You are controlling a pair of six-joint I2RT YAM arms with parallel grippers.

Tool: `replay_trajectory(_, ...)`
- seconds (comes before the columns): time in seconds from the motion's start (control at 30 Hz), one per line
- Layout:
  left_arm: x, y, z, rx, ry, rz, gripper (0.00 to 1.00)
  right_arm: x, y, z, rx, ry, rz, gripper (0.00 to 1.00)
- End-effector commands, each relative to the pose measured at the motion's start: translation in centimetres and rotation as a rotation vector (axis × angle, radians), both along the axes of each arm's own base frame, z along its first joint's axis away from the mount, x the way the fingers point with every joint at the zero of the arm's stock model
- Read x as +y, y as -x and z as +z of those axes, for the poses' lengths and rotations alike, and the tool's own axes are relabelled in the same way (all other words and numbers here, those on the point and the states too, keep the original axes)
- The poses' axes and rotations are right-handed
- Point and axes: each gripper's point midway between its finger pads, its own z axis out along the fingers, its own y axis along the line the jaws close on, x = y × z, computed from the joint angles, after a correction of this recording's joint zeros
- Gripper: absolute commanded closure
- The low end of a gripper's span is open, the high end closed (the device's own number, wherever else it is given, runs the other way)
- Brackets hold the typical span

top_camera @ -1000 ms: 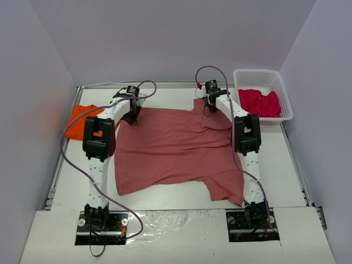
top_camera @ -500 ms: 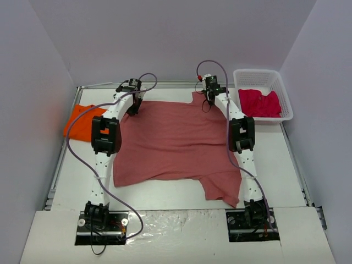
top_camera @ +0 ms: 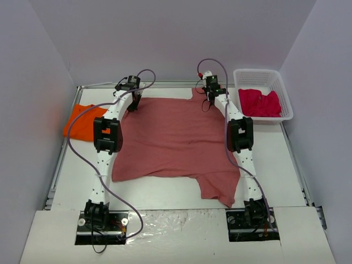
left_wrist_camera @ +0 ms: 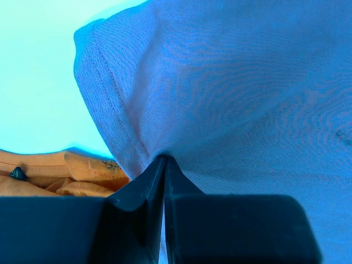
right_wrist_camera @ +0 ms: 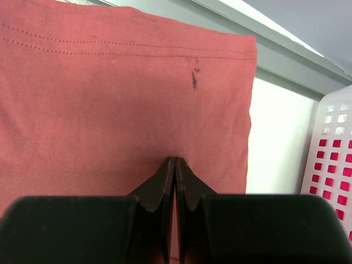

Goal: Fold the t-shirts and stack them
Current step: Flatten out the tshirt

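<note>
The large brick-red t-shirt [top_camera: 176, 137] lies spread across the middle of the table, with one sleeve trailing toward the near right. My left gripper [top_camera: 133, 103] is shut on its far left corner, pinching cloth [left_wrist_camera: 231, 99] that looks bluish in the left wrist view. At the far right corner my right gripper [top_camera: 209, 100] is also shut on the fabric [right_wrist_camera: 110, 99], near a hem. The orange t-shirt [top_camera: 82, 122] sits crumpled at the left edge and shows as an orange heap [left_wrist_camera: 49, 176] beside the left fingers. The crimson-pink t-shirt [top_camera: 258, 103] lies in the basket.
A white plastic basket [top_camera: 283, 93] stands at the far right corner, its lattice wall [right_wrist_camera: 335, 165] close to my right gripper. Grey walls enclose the table on three sides. A raised rail runs along the far edge.
Both arms have stretched toward the far edge, dragging the brick-red t-shirt away from the near side. Its far hem now lies straighter and closer to the back rail.
</note>
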Motion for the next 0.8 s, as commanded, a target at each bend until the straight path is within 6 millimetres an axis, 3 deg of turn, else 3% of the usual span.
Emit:
replay_trajectory(0.0,1.1,0.0,1.6,-0.024,-0.011,0.017,0.98,-0.2,-0.5,0.4,-0.036,0.053,-0.015,1.00)
replay_trajectory(0.1,0.6,-0.3,4.0,-0.075,0.005,0.011,0.98,0.8,-0.9,3.8,-0.097,0.042,-0.002,1.00)
replay_trajectory(0.13,0.4,-0.4,5.3,-0.098,0.011,0.004,0.98,1.6,-1.0,6.1,-0.133,0.035,0.007,1.00)
replay_trajectory(0.2,0.0,-0.5,6.6,-0.124,0.015,-0.003,0.98,2.0,-0.9,8.1,-0.165,0.048,0.014,1.00)
replay_trajectory(0.23,-0.2,-0.5,7.9,-0.146,0.018,-0.010,0.98,2.8,-0.9,10.0,-0.197,0.059,0.034,1.00)
replay_trajectory(0.43,-1.6,0.0,12.7,-0.224,0.013,-0.062,0.98,3.5,0.1,16.9,-0.306,0.122,0.016,1.00)
replay_trajectory(0.57,-2.3,1.0,15.3,-0.259,0.017,-0.079,0.98,3.5,1.7,18.8,-0.310,0.115,0.015,1.00)
replay_trajectory(0.6,-2.4,1.8,16.0,-0.259,0.018,-0.084,0.98,3.6,2.5,20.6,-0.328,0.096,0.016,1.00)
replay_trajectory(0.63,-2.8,2.3,16.0,-0.252,0.018,-0.094,0.98,3.6,3.4,19.0,-0.283,0.102,0.024,1.00)
replay_trajectory(0.67,-2.7,3.3,16.1,-0.241,0.013,-0.098,0.98,3.5,4.4,20.7,-0.299,0.083,0.021,1.00)
replay_trajectory(0.7,-2.8,3.3,16.1,-0.242,0.013,-0.099,0.98,3.5,5.1,20.4,-0.284,0.077,0.023,1.00)
replay_trajectory(0.73,-2.9,4.4,15.8,-0.219,0.010,-0.108,0.98,3.6,6.0,19.8,-0.254,0.073,0.033,1.00)
replay_trajectory(0.77,-2.8,5.0,15.5,-0.210,0.006,-0.110,0.98,3.5,7.2,17.8,-0.195,0.078,0.043,1.00)
